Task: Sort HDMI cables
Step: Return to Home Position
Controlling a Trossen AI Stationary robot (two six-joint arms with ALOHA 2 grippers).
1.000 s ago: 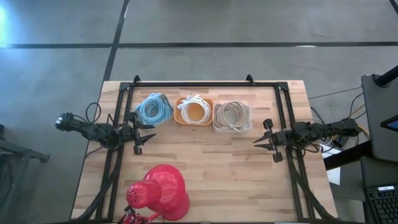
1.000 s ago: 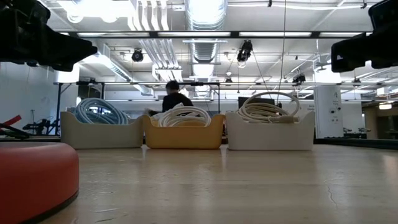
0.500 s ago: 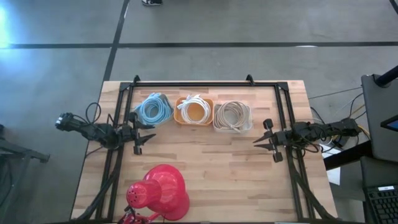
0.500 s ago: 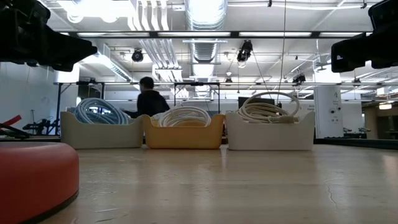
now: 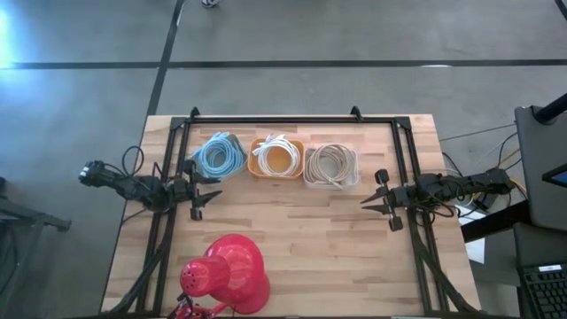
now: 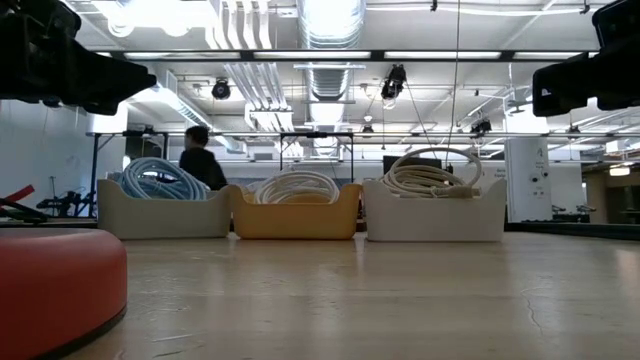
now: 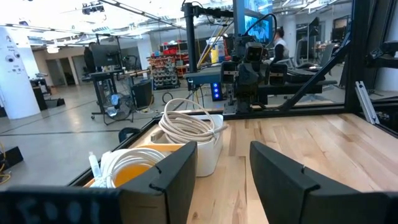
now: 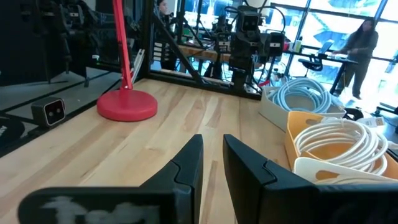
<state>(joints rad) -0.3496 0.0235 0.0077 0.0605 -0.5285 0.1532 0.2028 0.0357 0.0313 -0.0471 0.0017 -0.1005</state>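
Note:
Three bins stand in a row at the table's far middle. Light blue HDMI cable coils [image 5: 219,157] lie in the left pale bin [image 6: 165,216]. White coils [image 5: 277,158] lie in the orange bin [image 6: 295,216]. Beige coils [image 5: 330,165] lie in the right white bin [image 6: 435,216]. My left gripper [image 5: 211,188] hovers open and empty just near-left of the blue bin. My right gripper [image 5: 365,202] hovers empty to the right of the beige bin, its fingers [image 8: 186,165] a narrow gap apart.
A red cone-shaped lamp [image 5: 226,275] stands at the table's near left; its base shows in the right wrist view [image 8: 127,106]. A black frame [image 5: 292,120] runs along the far edge and both sides. A person [image 6: 200,165] walks in the room behind the bins.
Both arms and all the cables have kept still. The person in the room behind the table has walked leftward in the low view, from behind the orange bin to behind the blue cables' bin.

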